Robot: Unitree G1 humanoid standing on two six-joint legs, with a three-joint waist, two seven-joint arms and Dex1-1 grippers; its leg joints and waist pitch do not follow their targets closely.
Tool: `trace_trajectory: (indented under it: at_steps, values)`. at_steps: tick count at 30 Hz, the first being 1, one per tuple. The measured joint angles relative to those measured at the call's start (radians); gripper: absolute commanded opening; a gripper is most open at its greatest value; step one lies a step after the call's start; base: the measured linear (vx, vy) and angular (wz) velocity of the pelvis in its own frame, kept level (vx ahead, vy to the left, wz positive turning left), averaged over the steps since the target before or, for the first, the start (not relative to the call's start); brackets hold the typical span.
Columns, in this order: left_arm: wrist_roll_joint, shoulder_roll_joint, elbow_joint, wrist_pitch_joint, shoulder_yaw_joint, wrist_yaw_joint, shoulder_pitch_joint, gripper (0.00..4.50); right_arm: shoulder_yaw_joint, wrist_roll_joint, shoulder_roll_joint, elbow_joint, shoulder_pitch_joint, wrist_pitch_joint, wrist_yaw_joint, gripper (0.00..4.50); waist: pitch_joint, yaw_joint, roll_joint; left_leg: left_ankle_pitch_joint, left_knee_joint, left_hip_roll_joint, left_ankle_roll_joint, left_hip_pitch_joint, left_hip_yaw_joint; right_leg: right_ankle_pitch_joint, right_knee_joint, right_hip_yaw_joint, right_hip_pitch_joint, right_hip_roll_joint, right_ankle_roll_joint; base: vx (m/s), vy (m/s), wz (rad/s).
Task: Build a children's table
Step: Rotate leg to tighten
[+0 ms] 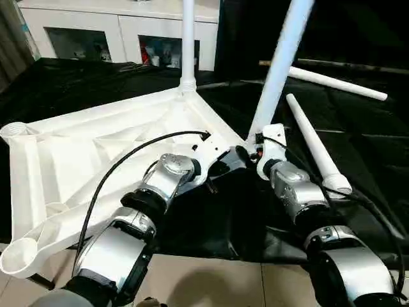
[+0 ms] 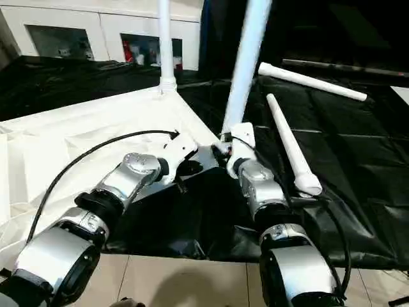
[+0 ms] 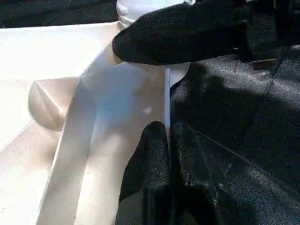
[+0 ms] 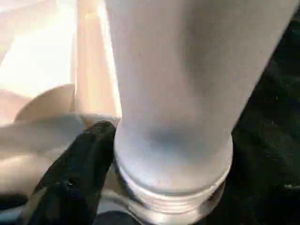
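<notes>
Black sheet (image 1: 358, 147): tabletop (image 1: 96, 153) rim in pressed-together left pincer (image 3: 168, 136), right pincer (image 1: 255, 148) unclear.

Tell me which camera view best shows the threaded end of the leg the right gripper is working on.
The right wrist view: the leg sits close up, its threaded end plainly visible beside a black finger. Both eye views show that leg's long shaft rising from the tabletop corner, with the base hidden behind the right gripper.
</notes>
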Motion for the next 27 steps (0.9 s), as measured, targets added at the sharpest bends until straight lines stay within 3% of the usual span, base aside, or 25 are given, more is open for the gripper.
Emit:
trace_trajectory:
  at_steps: [3, 8, 13, 21, 22, 25, 27]
  values:
    - [0.002, 0.038, 0.000, -0.048, -0.004, -0.046, 0.009, 0.00, 0.027, -0.004, -0.010, -0.007, 0.005, -0.013, 0.074, 3.98, 0.000, -0.009, 0.000, 0.000, -0.003, 0.000, 0.000, 0.000, -0.001, 0.001, 0.000, -0.001, -0.001, 0.000, 0.000, 0.000, 0.000, 0.00]
    - [-0.002, 0.103, -0.036, -0.113, -0.009, -0.176, 0.039, 0.00, 0.082, -0.012, -0.059, -0.103, 0.048, -0.013, 0.222, 3.98, 0.000, -0.005, 0.001, 0.000, -0.006, 0.001, 0.000, -0.002, -0.001, 0.000, 0.000, -0.002, -0.003, 0.001, 0.002, 0.000, 0.000, 0.00]
    - [-0.039, 0.189, -0.108, -0.152, -0.023, -0.392, 0.083, 0.00, 0.161, -0.019, -0.165, -0.271, 0.131, -0.016, 0.474, 3.98, 0.001, 0.016, 0.001, 0.000, -0.002, 0.001, 0.000, -0.003, 0.000, -0.004, -0.001, -0.001, -0.003, 0.001, 0.002, 0.000, 0.000, 0.00]
    - [-0.063, 0.223, -0.138, -0.143, -0.024, -0.531, 0.102, 0.00, 0.201, 0.012, -0.251, -0.400, 0.202, 0.002, 0.674, 3.98, 0.001, 0.031, 0.002, 0.000, -0.002, 0.001, 0.000, -0.004, 0.002, -0.004, -0.001, 0.000, -0.003, 0.000, 0.002, 0.000, 0.000, 0.00]
    - [-0.063, 0.223, -0.139, -0.143, -0.024, -0.537, 0.103, 0.00, 0.202, 0.013, -0.258, -0.404, 0.205, 0.006, 0.688, 3.72, 0.002, 0.030, 0.002, 0.000, -0.002, 0.001, 0.000, -0.003, 0.002, -0.004, 0.000, 0.000, -0.003, 0.000, 0.002, 0.000, 0.000, 0.00]
    - [-0.063, 0.223, -0.139, -0.143, -0.024, -0.541, 0.103, 0.00, 0.202, 0.013, -0.258, -0.424, 0.208, 0.021, 0.705, 3.64, 0.002, 0.029, 0.002, 0.000, -0.002, 0.001, 0.000, -0.003, 0.001, -0.003, 0.000, 0.000, -0.003, 0.000, 0.002, 0.000, 0.000, 0.00]
    - [-0.063, 0.223, -0.139, -0.143, -0.024, -0.542, 0.103, 0.00, 0.202, 0.015, -0.254, -0.428, 0.208, 0.024, 0.707, 3.36, 0.002, 0.029, 0.002, 0.000, -0.002, 0.001, 0.000, -0.003, 0.001, -0.003, 0.000, 0.000, -0.003, 0.000, 0.002, 0.000, 0.000, 0.00]
